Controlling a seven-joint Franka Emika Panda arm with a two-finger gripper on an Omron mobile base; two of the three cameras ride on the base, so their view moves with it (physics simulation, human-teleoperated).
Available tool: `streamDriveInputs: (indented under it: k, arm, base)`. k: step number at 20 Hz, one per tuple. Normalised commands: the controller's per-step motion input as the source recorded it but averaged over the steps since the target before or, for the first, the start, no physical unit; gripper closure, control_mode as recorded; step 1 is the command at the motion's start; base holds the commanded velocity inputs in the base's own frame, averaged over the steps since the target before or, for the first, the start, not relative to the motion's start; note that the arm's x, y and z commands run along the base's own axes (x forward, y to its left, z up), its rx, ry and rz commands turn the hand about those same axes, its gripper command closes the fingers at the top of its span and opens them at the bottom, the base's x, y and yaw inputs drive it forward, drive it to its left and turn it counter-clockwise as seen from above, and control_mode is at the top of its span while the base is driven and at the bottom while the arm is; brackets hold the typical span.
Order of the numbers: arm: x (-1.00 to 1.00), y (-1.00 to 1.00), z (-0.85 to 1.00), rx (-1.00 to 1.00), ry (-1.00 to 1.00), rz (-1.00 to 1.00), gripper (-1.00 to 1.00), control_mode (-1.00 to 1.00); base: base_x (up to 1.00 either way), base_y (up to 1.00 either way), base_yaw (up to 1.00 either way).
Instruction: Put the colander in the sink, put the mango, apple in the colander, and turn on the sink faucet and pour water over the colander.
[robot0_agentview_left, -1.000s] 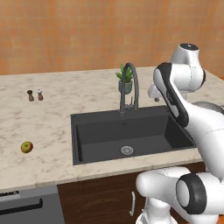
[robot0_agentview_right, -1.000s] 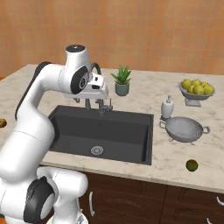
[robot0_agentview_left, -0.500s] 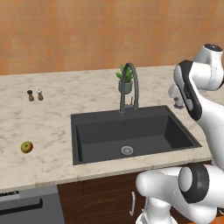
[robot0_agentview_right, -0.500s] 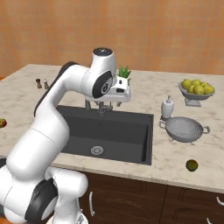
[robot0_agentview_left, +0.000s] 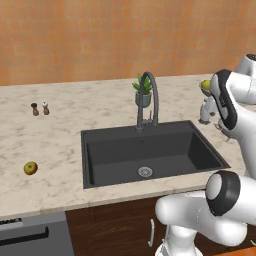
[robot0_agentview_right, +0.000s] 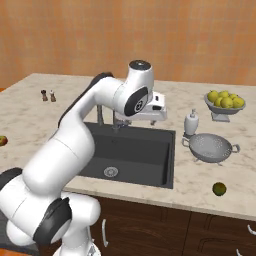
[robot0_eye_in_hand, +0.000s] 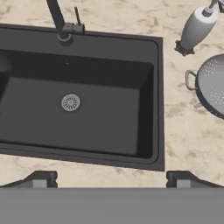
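Colander (robot0_agentview_right: 211, 147) sits on counter (robot0_agentview_right: 200, 180) R of sink (robot0_agentview_right: 130, 152), beside soap bottle (robot0_agentview_right: 190, 122). Arm bent high over sink's R edge, gripper (robot0_eye_in_hand: 111, 177) facing down, jaws wide, empty. Mango (robot0_agentview_right: 219, 188) near front edge; apple (robot0_agentview_left: 30, 168) far L.

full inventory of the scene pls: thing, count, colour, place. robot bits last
sink: 1, dark grey-black, set in the counter, nothing in it
sink faucet: 1, dark grey, behind the sink, no water running
colander: 1, silvery, on the counter right of the sink
mango: 1, dark olive-green, counter front edge, in front of the colander
apple: 1, yellow-green with red blush, counter left of the sink
soap dispenser: 1, pale grey, behind the colander
fruit bowl: 1, grey, heaped with yellow-green fruit, far right
potted plant: 1, green, behind the faucet
shakers: 2, dark and light, far left
counter: 1, beige marble
gripper: 1, dark fingers, open, above the sink's right side
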Motion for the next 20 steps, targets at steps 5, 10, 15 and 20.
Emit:
streamDriveInputs:
  k: [5,10,15,20]
  arm:
    - [0.22,-0.44,-0.34,0.00,0.00,0.00,-1.00,-1.00]
    - [0.09,-0.45,-0.41,0.00,0.00,0.00,-1.00,-1.00]
    - [0.11,-0.26,-0.25,0.00,0.00,0.00,-1.00,-1.00]
    - [0.10,-0.16,-0.12,0.00,0.00,0.00,-1.00,-1.00]
  base:
    - [0.00,0.00,0.00]
    - [0.00,0.00,0.00]
    - [0.00,0.00,0.00]
    - [0.00,0.00,0.00]
